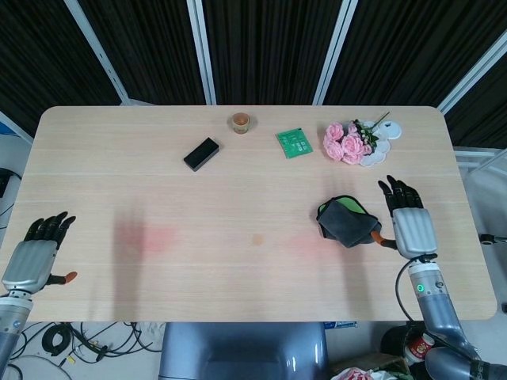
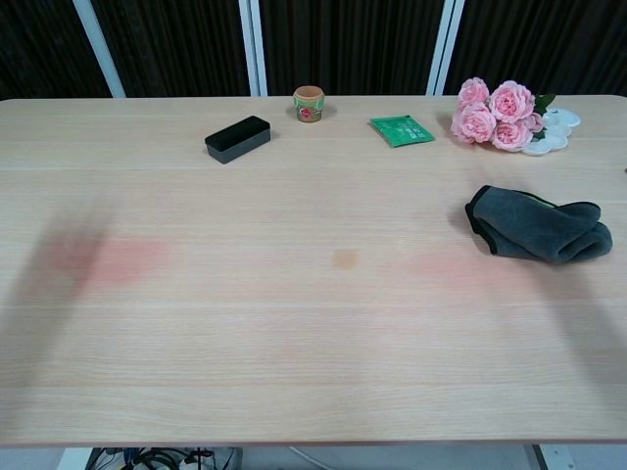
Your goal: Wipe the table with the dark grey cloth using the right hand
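Note:
The dark grey cloth lies bunched on the right part of the table, with a green lining showing at its far edge; the chest view shows the cloth too. My right hand hovers just right of it, palm down with fingers apart, holding nothing; its orange thumb tip sits close to the cloth's right edge. My left hand hangs open at the table's near left edge. Neither hand appears in the chest view.
Along the far side stand a black box, a small pot, a green packet and pink flowers on a white dish. Reddish stains and a small brown spot mark the table.

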You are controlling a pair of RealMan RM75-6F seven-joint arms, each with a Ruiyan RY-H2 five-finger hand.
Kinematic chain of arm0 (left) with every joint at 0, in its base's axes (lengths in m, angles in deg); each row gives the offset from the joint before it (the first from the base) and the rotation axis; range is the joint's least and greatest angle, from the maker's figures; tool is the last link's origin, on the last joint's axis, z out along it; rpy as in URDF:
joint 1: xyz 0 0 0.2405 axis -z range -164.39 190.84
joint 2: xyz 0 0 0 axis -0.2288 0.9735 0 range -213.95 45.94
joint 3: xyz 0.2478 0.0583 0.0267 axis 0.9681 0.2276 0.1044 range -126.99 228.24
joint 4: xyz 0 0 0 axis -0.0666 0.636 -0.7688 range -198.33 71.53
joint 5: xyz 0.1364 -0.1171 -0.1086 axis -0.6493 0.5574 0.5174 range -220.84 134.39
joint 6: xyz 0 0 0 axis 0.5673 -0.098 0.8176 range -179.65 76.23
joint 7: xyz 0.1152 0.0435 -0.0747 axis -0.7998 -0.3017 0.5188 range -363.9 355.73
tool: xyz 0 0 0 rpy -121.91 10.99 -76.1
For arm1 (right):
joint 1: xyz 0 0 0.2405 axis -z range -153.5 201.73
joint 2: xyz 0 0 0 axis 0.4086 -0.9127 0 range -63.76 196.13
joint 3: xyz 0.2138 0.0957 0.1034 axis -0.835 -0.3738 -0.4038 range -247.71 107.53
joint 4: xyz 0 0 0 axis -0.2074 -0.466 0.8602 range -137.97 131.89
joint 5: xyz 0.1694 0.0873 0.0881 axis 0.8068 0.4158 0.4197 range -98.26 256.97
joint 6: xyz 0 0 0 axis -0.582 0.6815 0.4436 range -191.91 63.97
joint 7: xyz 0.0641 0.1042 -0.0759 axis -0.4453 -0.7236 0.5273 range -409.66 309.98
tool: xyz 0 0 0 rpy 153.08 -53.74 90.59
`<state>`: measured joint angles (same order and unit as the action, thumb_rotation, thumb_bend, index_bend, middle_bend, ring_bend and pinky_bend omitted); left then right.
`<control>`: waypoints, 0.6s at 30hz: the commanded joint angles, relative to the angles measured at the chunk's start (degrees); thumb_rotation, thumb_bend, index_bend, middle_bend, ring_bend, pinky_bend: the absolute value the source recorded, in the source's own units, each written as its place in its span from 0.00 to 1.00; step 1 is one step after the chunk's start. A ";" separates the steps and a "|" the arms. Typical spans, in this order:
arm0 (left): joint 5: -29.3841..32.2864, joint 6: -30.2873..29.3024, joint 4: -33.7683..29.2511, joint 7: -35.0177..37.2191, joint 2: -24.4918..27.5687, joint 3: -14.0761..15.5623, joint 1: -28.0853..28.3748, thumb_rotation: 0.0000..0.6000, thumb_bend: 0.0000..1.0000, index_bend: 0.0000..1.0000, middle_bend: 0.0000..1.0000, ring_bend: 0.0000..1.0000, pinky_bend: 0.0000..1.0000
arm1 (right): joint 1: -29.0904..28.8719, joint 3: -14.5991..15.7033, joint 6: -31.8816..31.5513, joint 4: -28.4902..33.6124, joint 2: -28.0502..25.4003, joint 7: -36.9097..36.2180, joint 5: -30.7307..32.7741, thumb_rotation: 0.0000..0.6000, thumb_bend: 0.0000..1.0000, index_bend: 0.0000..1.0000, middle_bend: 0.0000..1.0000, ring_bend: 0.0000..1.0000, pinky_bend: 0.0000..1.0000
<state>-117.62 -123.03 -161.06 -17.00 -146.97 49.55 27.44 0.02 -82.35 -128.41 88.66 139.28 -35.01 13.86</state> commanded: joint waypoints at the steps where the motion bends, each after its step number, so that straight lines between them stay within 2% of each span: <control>1: -1.72 -1.32 1.21 1.55 -0.82 -0.29 -0.27 1.00 0.00 0.00 0.00 0.00 0.00 | -2.59 -0.46 3.96 -2.85 1.95 3.19 5.12 1.00 0.00 0.00 0.00 0.00 0.09; 11: -3.74 -2.07 3.18 4.17 -1.55 -0.60 -0.34 1.00 0.00 0.00 0.00 0.00 0.00 | -6.60 0.39 9.92 -5.69 5.26 8.81 14.71 1.00 0.00 0.00 0.00 0.00 0.09; 18: -3.43 -1.20 3.09 4.72 -1.07 -0.70 -0.14 1.00 0.00 0.00 0.00 0.00 0.00 | -8.92 0.97 11.74 -8.42 8.41 10.80 18.60 1.00 0.00 0.00 0.00 0.00 0.09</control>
<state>-121.05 -124.23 -157.96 -12.27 -148.04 48.85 27.30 -8.56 -81.52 -117.01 80.64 147.30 -24.44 32.08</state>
